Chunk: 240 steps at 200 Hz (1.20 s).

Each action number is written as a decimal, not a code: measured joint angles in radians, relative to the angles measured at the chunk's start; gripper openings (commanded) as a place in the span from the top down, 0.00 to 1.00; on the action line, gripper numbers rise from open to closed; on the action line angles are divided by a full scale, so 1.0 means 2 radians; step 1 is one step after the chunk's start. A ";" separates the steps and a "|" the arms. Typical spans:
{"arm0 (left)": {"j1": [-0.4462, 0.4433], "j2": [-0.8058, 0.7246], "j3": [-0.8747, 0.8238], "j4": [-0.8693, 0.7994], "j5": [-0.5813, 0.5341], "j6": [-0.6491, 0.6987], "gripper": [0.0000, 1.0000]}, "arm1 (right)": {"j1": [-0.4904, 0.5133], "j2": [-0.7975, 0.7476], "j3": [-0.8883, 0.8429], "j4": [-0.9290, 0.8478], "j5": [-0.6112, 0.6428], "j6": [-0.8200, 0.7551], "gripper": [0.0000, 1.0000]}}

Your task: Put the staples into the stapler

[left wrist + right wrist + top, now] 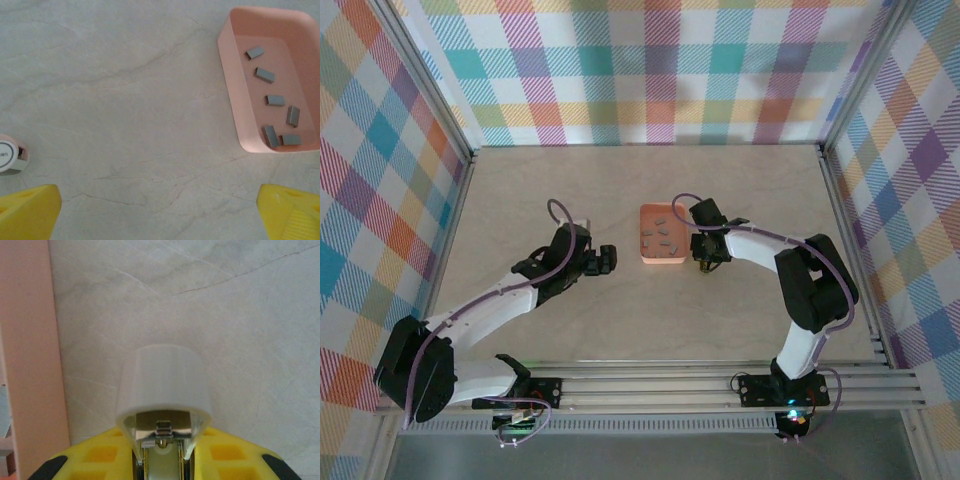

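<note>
Right claw clamped on the small grey-metal stapler with pale rounded cap; left claw wide apart, empty.
The stapler sits between the yellow fingers, long axis in line with them, over the pale marbled counter. The short grey metal staples lie loose in the shallow orange tray, just to the right claw's left. The left claw stands off the tray's other side, so the right arm is nearer.

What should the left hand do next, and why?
Probably swing the open left hand right and lower it onto one of the staples in the orange tray. It hangs over bare table, about eight staples lie loose, and the right hand grips the stapler beside the tray.
</note>
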 measured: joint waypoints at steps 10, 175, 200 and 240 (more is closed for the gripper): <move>0.000 0.002 0.000 -0.002 0.002 -0.003 0.00 | 0.000 0.000 0.000 0.000 -0.001 -0.004 0.69; 0.125 -0.008 0.002 -0.088 0.051 -0.167 0.00 | 0.027 -0.186 -0.061 0.003 -0.039 0.006 0.41; 0.149 0.007 0.004 -0.105 0.052 -0.205 0.01 | 0.034 -0.186 -0.072 0.009 -0.053 0.010 0.41; 0.170 0.083 0.030 -0.134 0.052 -0.240 0.04 | 0.035 -0.186 -0.073 0.018 -0.061 0.012 0.40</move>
